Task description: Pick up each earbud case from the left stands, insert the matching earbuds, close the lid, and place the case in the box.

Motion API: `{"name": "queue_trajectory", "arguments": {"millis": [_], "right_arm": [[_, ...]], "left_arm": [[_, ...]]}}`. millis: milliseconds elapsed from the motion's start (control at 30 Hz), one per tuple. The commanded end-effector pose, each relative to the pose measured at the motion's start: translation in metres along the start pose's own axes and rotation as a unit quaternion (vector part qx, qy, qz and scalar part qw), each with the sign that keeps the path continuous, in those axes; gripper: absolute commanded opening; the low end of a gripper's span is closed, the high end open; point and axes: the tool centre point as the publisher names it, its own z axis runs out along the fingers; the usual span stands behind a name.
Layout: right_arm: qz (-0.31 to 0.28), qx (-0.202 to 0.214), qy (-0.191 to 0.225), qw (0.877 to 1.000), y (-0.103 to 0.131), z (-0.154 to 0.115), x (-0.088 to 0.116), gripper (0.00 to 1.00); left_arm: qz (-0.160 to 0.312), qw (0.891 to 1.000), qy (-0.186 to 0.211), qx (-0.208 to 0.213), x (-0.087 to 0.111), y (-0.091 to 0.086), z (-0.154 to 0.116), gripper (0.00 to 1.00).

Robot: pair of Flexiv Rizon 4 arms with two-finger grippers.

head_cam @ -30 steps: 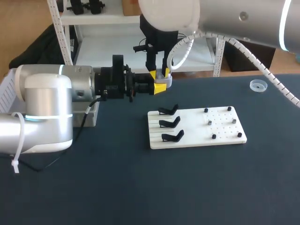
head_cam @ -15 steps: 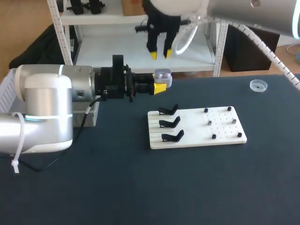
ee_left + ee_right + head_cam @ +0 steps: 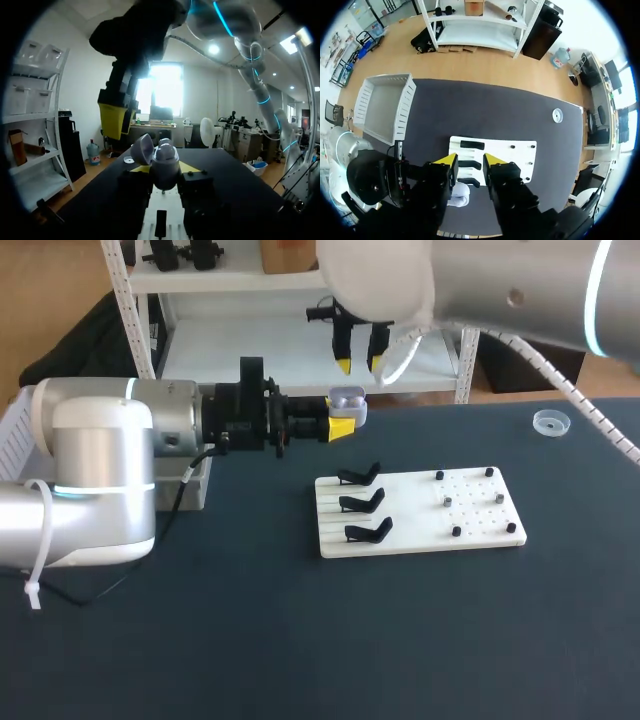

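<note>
My left gripper reaches in level from the left and is shut on a white earbud case whose lid stands open. In the left wrist view the case sits between my left gripper's yellow tips, with its lid tipped back. My right gripper hangs open beyond the case, apart from it, nothing between its fingers. From the right wrist view the case lies a little lower than my right gripper. The white board carries three bare black stands and short bare pegs.
A white box stands at the table's left side, mostly hidden behind my left arm in the head view. A small clear round dish lies at the far right. Dark tabletop lies open in front of the board.
My right gripper, down at the case a second ago, has moved back away from it, staying level. The left gripper and the case have not moved.
</note>
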Motion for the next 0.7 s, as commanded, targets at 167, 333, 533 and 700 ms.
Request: {"name": "queue_trajectory", "arguments": {"millis": [167,333,533,700], "right_arm": [[0.005,-0.001,0.028,1.000,-0.001,0.008,0.009,0.32],[0.010,-0.010,0.032,0.999,-0.003,0.003,0.022,0.33],[0.016,-0.023,0.038,0.999,-0.002,0.001,0.036,0.33],[0.017,-0.027,0.044,0.999,0.002,0.002,0.043,0.33]], "left_arm": [[0.000,1.000,0.000,0.001,0.000,0.001,0.001,0.00],[0.000,1.000,0.000,0.001,0.000,0.001,0.001,0.00],[0.000,1.000,0.000,0.001,0.000,0.001,0.001,0.00],[0.000,1.000,0.000,0.001,0.000,0.001,0.001,0.00]]}}
